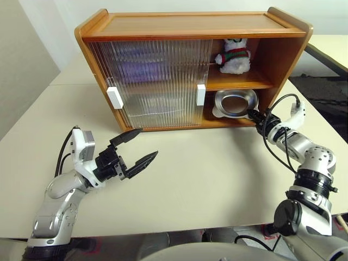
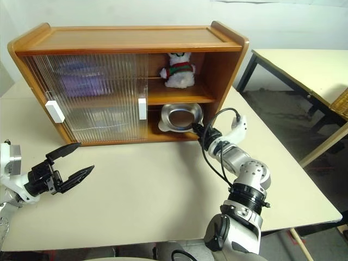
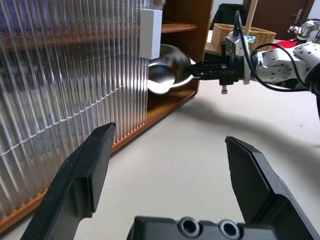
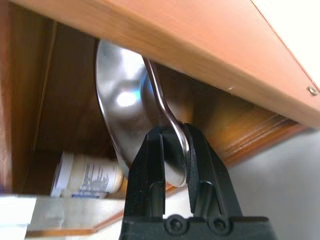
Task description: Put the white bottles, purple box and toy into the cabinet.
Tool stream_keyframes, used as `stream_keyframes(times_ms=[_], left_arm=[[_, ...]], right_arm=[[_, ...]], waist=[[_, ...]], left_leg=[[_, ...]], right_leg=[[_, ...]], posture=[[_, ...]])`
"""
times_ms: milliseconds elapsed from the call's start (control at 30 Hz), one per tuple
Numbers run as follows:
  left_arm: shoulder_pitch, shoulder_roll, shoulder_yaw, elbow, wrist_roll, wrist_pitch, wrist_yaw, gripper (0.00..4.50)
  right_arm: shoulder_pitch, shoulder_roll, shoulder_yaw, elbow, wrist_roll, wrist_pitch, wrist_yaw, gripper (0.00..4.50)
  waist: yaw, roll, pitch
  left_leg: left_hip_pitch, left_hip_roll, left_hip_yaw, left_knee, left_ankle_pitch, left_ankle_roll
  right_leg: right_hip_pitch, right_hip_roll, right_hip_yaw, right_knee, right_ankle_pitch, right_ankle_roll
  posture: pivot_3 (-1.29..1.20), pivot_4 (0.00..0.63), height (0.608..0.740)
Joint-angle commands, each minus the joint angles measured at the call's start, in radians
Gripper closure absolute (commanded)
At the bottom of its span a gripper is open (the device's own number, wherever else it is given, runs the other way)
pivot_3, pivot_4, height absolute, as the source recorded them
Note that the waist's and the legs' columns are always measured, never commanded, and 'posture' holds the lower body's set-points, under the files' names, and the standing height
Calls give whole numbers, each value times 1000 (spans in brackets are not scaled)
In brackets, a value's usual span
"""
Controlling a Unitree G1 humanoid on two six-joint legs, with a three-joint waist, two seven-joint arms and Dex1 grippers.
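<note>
The wooden cabinet [image 1: 190, 24] stands at the back of the table, its ribbed doors [image 1: 157, 81] slid left and the right bays uncovered. The toy [image 1: 235, 56] sits on the upper shelf at the right. Behind the doors on the upper shelf, the purple box [image 2: 81, 81] shows as a lavender blur. My right gripper [image 1: 254, 115] is at the lower right bay, shut on the rim of a silver bowl [image 1: 235, 102] tilted up inside it. Behind the bowl, one white bottle [image 4: 90, 175] rests in that lower bay. My left gripper [image 1: 148, 142] hovers open over the table's front left.
The pale table [image 1: 206, 174] stretches wide between the cabinet and its near edge. The doors' white handles [image 1: 115, 97] jut out toward me. A second table [image 2: 304, 65] stands off to the right across a gap of dark floor.
</note>
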Motion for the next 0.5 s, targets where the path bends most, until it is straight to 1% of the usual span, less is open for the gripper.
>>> stream_keyframes(times_ms=[33, 200, 400, 500], left_arm=[[10, 3, -3, 14, 17, -15, -8, 0], [37, -3, -3, 2, 16, -25, -5, 0], [39, -5, -6, 7, 20, -35, -1, 0], [35, -5, -6, 11, 20, -37, 0, 0]], right_arm=[[-17, -6, 39, 25, -14, -25, 4, 4164], [-34, 11, 105, 77, -58, -96, 25, 4164], [-85, 6, 142, 175, -103, -201, 54, 4164], [-105, -2, 152, 212, -119, -223, 71, 4164]], waist=[[0, 0, 0], [-1, 1, 0], [-1, 2, 0], [-1, 2, 0]], left_leg=[[0, 0, 0, 0, 0, 0], [-1, 0, 0, 0, 0, 0], [-1, 0, -1, 0, 0, 0], [-1, 0, -1, 0, 0, 0]], right_leg=[[0, 0, 0, 0, 0, 0], [0, 0, 0, 0, 0, 0], [0, 0, 0, 0, 0, 0], [0, 0, -1, 0, 0, 0]], posture=[[-11, 0, 740], [-4, 0, 740], [3, 0, 740], [4, 0, 740]])
